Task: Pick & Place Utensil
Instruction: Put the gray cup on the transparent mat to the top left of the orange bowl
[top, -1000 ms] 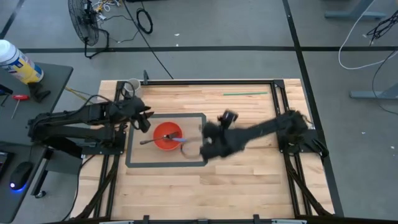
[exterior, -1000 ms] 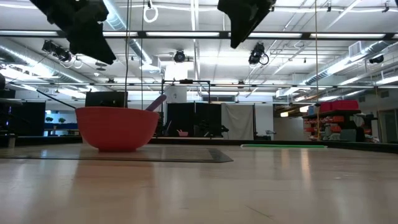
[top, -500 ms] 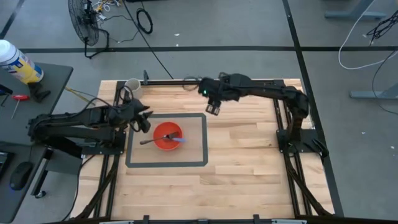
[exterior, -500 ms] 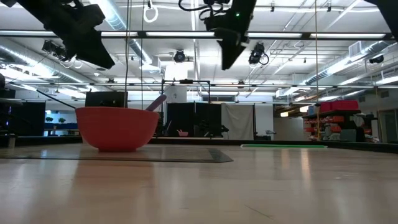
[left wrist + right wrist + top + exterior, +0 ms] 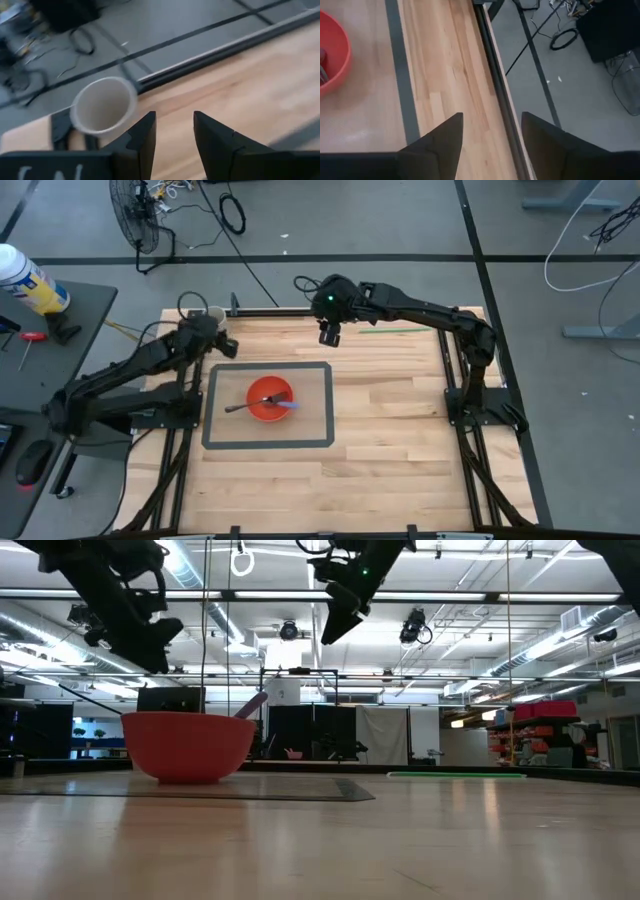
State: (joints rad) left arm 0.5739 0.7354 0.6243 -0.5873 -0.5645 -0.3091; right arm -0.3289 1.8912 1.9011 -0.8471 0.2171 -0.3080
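Note:
A red bowl [image 5: 268, 399] stands on a grey-bordered mat [image 5: 324, 405] at the table's left middle. Two utensils lie in it. A grey metal one [image 5: 238, 407] leans over the bowl's left rim, and a purple-handled one [image 5: 288, 405] leans over the right rim, its handle [image 5: 250, 703] slanting up. My left gripper [image 5: 225, 347] is open, raised beyond the bowl's far-left side, next to a white cup [image 5: 102, 105]. My right gripper [image 5: 328, 335] is open and empty, high over the table's far edge. The bowl [image 5: 330, 55] sits at the edge of the right wrist view.
The white cup [image 5: 212, 315] stands at the far left corner. A thin green strip [image 5: 395, 330] lies near the far edge. Bare wood spreads to the right of and in front of the mat. A dark rail [image 5: 495, 95] marks the table's far edge, with cables on the floor beyond it.
My right gripper has pulled away from the bowl's right side, risen and swung to the table's far edge. My left gripper has moved from the bowl's left side toward the far edge, nearer the white cup. The bowl and both utensils have stayed put.

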